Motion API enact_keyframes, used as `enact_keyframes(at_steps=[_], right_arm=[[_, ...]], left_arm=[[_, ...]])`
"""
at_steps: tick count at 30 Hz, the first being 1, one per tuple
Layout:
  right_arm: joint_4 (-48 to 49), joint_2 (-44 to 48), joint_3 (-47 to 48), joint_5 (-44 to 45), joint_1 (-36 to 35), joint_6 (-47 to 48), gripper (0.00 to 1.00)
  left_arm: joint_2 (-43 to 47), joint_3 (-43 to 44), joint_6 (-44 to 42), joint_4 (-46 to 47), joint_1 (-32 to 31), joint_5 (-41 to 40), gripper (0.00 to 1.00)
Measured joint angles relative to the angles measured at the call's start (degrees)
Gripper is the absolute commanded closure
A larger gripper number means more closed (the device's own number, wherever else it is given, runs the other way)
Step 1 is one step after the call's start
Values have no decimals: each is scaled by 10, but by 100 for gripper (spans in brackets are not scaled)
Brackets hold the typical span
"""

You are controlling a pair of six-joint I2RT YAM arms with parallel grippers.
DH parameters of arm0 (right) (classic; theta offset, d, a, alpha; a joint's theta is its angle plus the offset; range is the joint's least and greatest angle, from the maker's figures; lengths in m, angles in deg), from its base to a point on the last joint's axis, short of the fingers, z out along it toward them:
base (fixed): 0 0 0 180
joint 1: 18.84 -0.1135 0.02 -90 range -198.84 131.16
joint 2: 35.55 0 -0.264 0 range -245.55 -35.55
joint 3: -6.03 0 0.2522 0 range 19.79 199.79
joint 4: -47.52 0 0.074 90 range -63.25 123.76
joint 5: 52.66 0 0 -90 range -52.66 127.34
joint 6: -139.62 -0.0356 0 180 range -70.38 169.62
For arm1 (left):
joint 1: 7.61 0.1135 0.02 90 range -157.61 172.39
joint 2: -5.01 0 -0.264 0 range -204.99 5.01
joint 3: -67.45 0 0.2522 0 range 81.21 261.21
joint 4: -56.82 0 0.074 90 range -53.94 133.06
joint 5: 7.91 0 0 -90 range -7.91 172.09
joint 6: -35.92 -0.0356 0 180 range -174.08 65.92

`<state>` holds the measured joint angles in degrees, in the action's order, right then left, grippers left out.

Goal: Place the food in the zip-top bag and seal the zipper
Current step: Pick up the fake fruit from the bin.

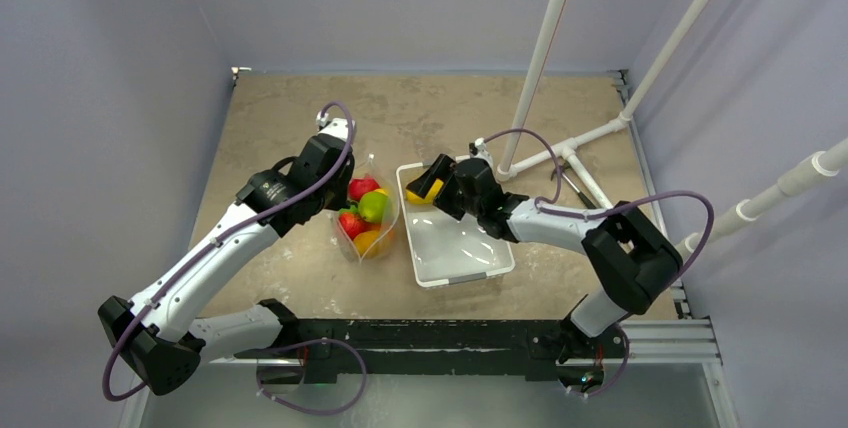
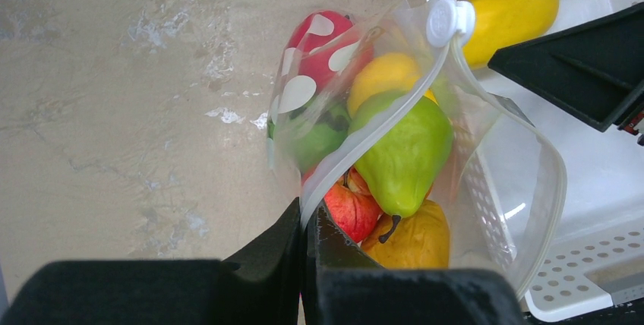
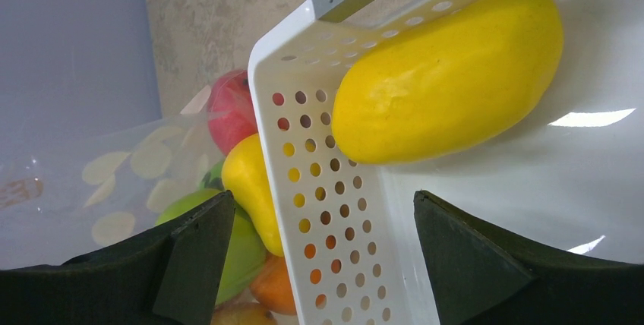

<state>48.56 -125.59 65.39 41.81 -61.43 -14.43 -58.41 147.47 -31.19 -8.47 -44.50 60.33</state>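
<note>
The zip-top bag stands open left of the white tray. It holds several pieces of the food: a green pear, a red apple and yellow and orange fruits. My left gripper is shut on the zipper, about midway along the bag's left rim. A yellow fruit lies in the tray's far left corner. My right gripper is open just short of that fruit. Its fingers are both above the inside of the tray, without touching it.
White pipes stand on the table at the back right, close behind the right arm. A black rail runs along the near edge. Grey walls close in the table's left, back and right sides.
</note>
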Motion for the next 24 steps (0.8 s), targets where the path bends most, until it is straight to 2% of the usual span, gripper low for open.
enact_keyframes(at_steps=[13,24], right_arm=[[32,-38,0,-10,16,-30,8],[50,-86,-7,-11,60,-49,5]], left_arm=[[-3,-1,-1,5,0,4,100],[-19,-1,-11,9,0,5,100]])
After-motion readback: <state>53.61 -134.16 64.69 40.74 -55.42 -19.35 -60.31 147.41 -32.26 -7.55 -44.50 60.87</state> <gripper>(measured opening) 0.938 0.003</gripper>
